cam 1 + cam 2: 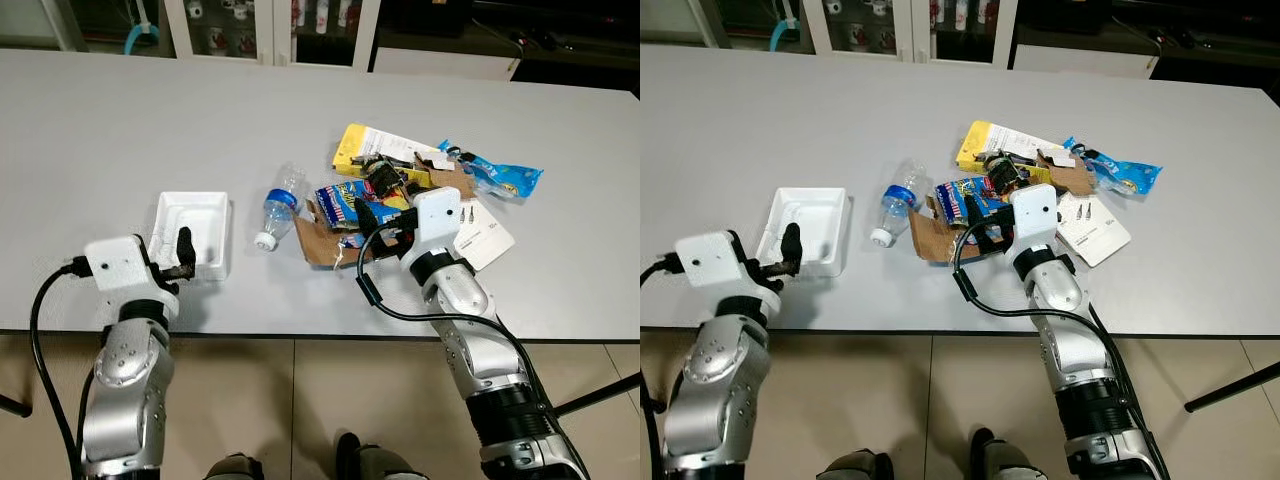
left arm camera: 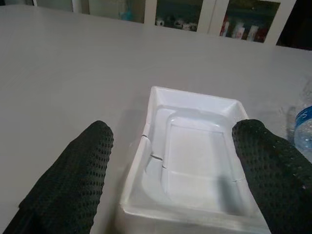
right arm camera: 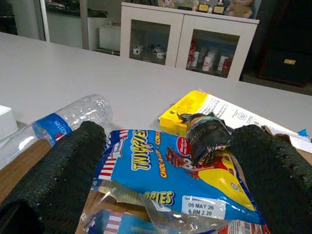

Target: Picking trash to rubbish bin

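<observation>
A white foam tray (image 1: 197,232) lies near the table's front left. My left gripper (image 1: 182,257) is open at the tray's near end, and in the left wrist view its fingers (image 2: 73,175) stand on either side of the tray (image 2: 195,146). A pile of trash lies at centre right: a blue snack wrapper (image 3: 161,168), a crumpled dark wrapper (image 3: 207,136), a yellow packet (image 1: 368,145) and brown cardboard (image 1: 318,240). My right gripper (image 1: 372,222) is open low over the blue snack wrapper, holding nothing. A clear plastic bottle (image 1: 280,205) lies between tray and pile.
The grey table (image 1: 120,120) reaches far back and left; its front edge runs just before my arms. A blue foil wrapper (image 1: 500,177) and a white card (image 1: 487,237) lie on the pile's right. Glass-door cabinets (image 3: 185,46) stand beyond the table.
</observation>
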### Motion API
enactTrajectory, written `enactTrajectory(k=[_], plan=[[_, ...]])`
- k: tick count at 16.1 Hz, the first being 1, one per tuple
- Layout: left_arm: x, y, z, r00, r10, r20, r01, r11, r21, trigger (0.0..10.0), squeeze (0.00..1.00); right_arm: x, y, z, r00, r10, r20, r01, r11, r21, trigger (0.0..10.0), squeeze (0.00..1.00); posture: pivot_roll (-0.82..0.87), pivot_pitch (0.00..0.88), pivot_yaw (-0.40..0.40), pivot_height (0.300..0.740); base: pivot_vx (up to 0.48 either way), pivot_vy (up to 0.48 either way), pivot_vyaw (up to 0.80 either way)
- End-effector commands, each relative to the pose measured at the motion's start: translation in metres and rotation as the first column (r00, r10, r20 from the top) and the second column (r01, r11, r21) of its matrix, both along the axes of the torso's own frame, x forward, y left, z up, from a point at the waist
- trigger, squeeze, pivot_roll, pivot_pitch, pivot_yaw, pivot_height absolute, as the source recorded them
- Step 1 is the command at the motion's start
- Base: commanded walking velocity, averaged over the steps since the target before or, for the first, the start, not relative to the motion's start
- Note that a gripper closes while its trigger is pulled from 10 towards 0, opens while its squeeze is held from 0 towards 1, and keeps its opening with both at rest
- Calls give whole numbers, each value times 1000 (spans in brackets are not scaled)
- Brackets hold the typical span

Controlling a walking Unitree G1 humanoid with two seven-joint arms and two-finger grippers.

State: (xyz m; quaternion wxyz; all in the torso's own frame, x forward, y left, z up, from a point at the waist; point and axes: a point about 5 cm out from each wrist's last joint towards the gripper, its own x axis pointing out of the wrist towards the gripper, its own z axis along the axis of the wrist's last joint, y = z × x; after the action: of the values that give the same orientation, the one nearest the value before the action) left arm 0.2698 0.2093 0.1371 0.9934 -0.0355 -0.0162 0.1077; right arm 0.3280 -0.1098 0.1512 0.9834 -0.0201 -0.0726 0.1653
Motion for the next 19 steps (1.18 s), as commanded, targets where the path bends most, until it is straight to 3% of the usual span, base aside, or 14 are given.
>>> enactTrajectory(k=[1,6,9,13,17,19], plan=[[3,4,0,999,27,-20,-28,1000,-9,10000,0,-2,-5,1,1000,-18,16,18,1000,-5,10000,0,-16,162,-41,740,0,0,0],[7,21,4,993,113,-46,-113,994,8,10000,0,-2,-4,0,1000,-20,12,20,1000,-5,10000,0,-13,166,-40,740,0,0,0],[9,33,-12,980,133,-149,-136,991,-6,10000,0,-2,-4,0,1000,-22,11,22,1000,-5,10000,0,-12,165,-40,740,0,0,0],[13,35,-24,969,83,-234,-93,995,-32,10000,0,-2,-4,0,1000,-23,11,23,1000,-2,10000,0,-14,168,-35,740,0,0,0],[15,35,-27,964,56,-259,-68,997,-38,10000,0,-3,-4,-1,1000,-26,10,26,1000,-1,10000,0,-15,170,-32,740,0,0,0],[13,28,-35,955,-27,-295,-11,992,-126,10000,0,-3,-4,0,1000,-25,10,25,1000,-3,10000,0,-16,172,-33,740,0,0,0]])
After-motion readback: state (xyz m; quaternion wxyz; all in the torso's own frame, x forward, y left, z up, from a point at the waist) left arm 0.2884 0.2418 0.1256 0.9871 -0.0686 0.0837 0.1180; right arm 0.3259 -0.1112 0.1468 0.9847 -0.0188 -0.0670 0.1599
